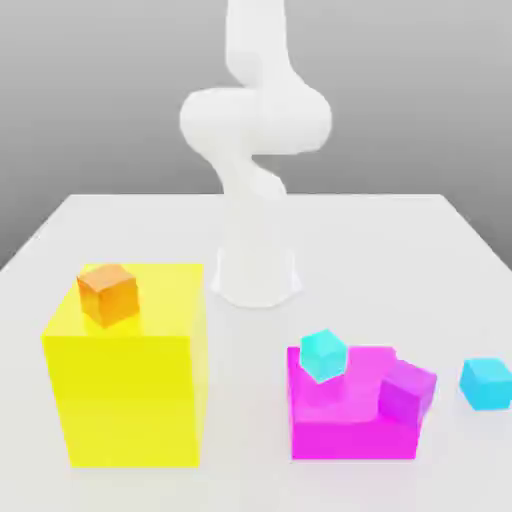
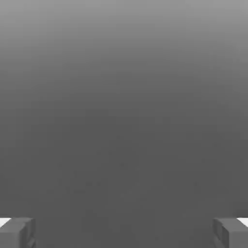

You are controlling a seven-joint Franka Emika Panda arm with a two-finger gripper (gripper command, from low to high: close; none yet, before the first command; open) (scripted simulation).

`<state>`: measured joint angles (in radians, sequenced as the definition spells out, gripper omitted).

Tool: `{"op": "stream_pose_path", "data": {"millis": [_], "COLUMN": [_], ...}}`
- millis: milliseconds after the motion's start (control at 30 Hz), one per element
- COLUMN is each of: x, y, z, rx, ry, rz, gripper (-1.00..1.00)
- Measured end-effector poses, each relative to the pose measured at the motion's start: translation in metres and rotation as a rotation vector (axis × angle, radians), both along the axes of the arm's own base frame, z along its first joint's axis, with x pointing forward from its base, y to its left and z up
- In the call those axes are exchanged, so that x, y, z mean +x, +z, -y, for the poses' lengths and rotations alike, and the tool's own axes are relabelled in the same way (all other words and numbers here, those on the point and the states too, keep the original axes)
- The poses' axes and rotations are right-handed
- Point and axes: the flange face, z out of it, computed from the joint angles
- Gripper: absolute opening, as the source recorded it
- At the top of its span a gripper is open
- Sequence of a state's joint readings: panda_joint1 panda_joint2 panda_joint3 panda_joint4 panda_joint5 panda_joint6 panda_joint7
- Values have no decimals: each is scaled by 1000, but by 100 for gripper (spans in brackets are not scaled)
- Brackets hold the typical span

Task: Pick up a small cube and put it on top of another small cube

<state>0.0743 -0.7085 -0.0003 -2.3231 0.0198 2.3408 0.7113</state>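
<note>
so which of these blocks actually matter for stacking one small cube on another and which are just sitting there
For the job, any two could serve:
- orange cube
- light blue cube on the pink block
- purple cube
- blue cube on the table
- open fingers

Just there:
- big yellow block, under the orange cube
- pink block
- table
</note>
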Motion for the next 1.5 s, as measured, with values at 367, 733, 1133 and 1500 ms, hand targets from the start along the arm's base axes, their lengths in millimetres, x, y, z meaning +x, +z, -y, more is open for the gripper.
{"op": "stream_pose_path", "data": {"millis": [367, 733, 1133, 1500], "x": [56, -43, -76, -47], "y": [-207, -423, -533, -445], "z": [-166, -300, -310, -281], "rx": [-229, -518, -595, -614], "ry": [631, 1279, 1423, 1440], "rz": [-272, -479, -530, -522], "gripper": [0, 0, -100, -100]}}
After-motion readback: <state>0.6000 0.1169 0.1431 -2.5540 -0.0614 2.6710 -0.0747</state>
